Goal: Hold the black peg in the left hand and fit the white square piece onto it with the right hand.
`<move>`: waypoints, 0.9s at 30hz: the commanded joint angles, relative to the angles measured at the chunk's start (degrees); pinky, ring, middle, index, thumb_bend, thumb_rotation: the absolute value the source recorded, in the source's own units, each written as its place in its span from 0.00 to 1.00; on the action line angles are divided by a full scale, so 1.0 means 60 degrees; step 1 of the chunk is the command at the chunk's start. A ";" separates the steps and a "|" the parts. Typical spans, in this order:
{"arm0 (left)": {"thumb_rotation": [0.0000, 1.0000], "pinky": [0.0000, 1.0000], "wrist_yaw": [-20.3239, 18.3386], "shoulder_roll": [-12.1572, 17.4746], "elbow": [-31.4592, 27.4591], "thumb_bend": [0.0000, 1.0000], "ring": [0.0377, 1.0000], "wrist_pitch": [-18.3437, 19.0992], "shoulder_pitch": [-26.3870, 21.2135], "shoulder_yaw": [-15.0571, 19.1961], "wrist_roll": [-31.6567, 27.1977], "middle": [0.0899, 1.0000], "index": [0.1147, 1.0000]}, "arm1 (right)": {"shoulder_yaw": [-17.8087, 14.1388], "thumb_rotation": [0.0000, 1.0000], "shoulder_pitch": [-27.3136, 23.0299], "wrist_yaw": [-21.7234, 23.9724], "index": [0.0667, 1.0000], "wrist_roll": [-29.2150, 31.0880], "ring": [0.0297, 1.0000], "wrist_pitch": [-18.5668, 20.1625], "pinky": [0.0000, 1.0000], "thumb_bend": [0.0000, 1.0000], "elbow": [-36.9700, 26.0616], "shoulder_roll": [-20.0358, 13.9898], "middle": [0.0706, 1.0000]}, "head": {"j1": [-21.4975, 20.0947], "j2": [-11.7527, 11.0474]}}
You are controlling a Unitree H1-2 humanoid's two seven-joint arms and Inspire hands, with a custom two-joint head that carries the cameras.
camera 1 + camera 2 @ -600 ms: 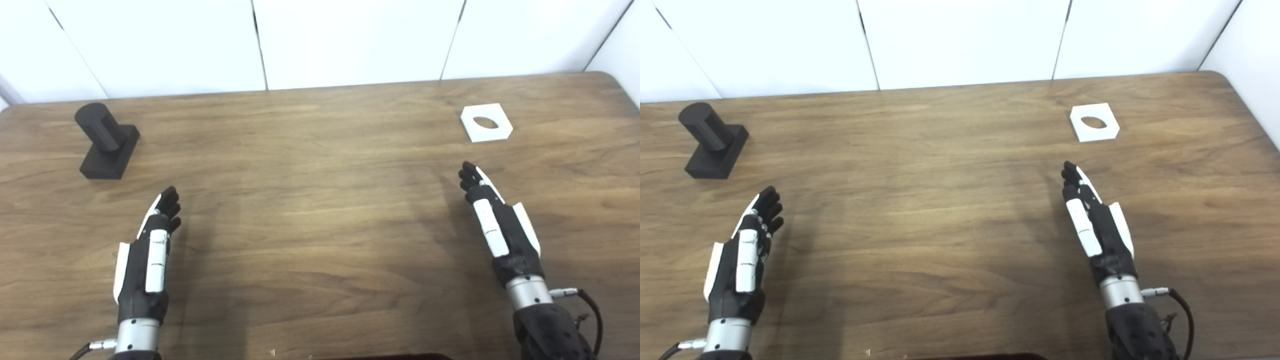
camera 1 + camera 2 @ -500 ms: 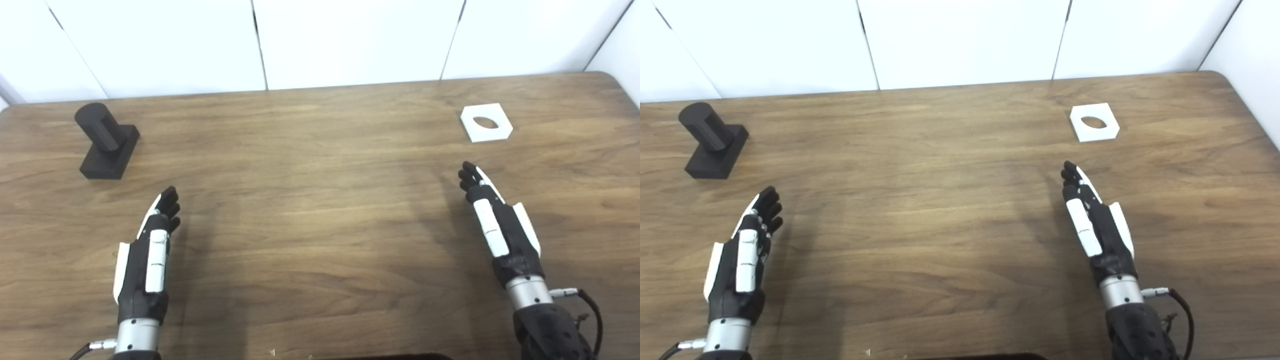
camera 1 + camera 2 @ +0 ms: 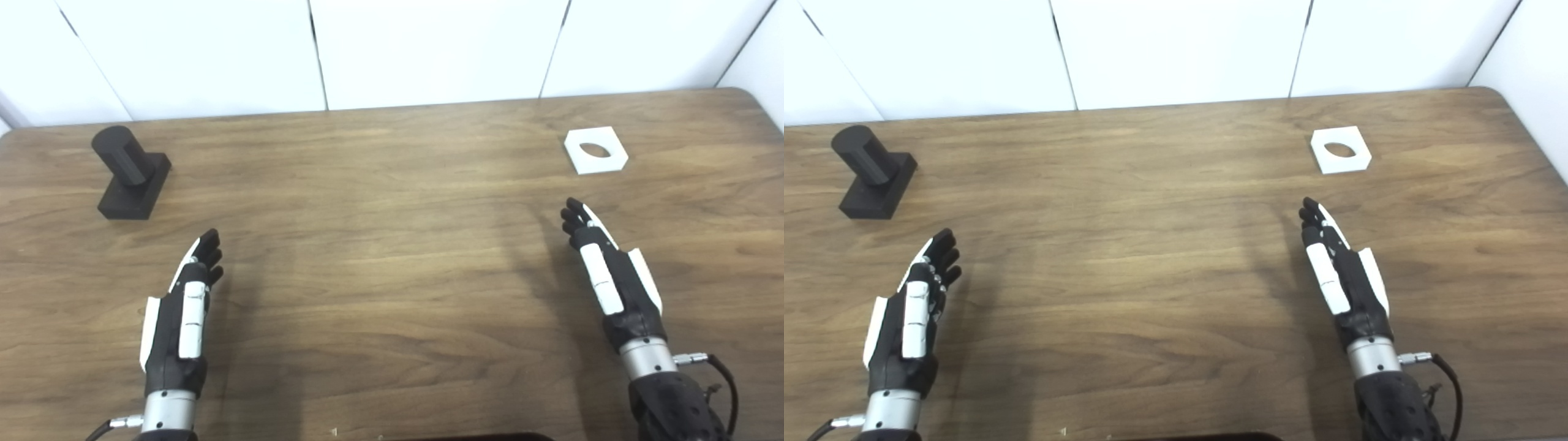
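Note:
A black peg (image 3: 125,165), a thick cylinder on a square black base, stands at the far left of the wooden table (image 3: 392,245). The white square piece (image 3: 595,150), flat with an oval hole, lies at the far right. My left hand (image 3: 184,306) hovers open near the front left, fingers straight, well short of the peg. Over on the front right, my right hand (image 3: 606,269) is open too, its fingertips a short way in front of the white piece. Neither hand holds anything.
White wall panels (image 3: 429,49) run along the table's far edge. The table's right edge (image 3: 1537,147) lies close beyond the white piece.

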 commanded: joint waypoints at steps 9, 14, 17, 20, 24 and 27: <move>0.94 0.92 0.0208 -0.0419 0.0021 0.54 0.91 -0.0514 -0.0124 -0.0051 0.0469 0.91 0.88 | -0.0086 1.00 -0.0054 -0.0048 0.93 0.0014 0.92 -0.0389 0.93 0.46 -0.0182 0.0111 0.91 | 0.1100 -0.0229; 0.92 0.90 0.0288 -0.0603 0.0168 0.58 0.90 -0.0737 -0.0057 -0.0305 0.0650 0.90 0.90 | -0.0248 1.00 -0.0006 0.0087 0.93 0.0275 0.92 -0.0532 0.93 0.44 -0.0055 -0.0074 0.91 | 0.2379 -0.0665; 0.91 0.90 0.0301 -0.0670 0.0288 0.59 0.90 -0.0907 -0.0022 -0.0502 0.0713 0.90 0.91 | -0.0392 1.00 0.0013 0.0193 0.94 0.0589 0.93 -0.0624 0.96 0.43 0.0057 -0.0129 0.92 | 0.2899 -0.0923; 0.89 0.90 0.0415 -0.0745 0.0427 0.61 0.90 -0.1041 -0.0015 -0.0682 0.0902 0.91 0.90 | -0.0502 1.00 -0.0009 0.0296 0.95 0.0825 0.94 -0.0882 0.96 0.42 0.0243 -0.0192 0.93 | 0.3404 -0.1212; 0.88 0.86 0.0634 -0.0859 0.0586 0.64 0.88 -0.1047 -0.0001 -0.0888 0.1227 0.90 0.88 | -0.0602 1.00 -0.0047 0.0361 0.93 0.0910 0.94 -0.0965 0.95 0.39 0.0396 -0.0235 0.93 | 0.3947 -0.1616; 0.88 0.85 0.0759 -0.0898 0.0785 0.62 0.88 -0.1187 -0.0005 -0.1021 0.1362 0.89 0.87 | -0.0612 1.00 -0.0050 0.0444 0.93 0.0983 0.95 -0.0846 0.96 0.41 0.0378 -0.0255 0.94 | 0.4243 -0.1914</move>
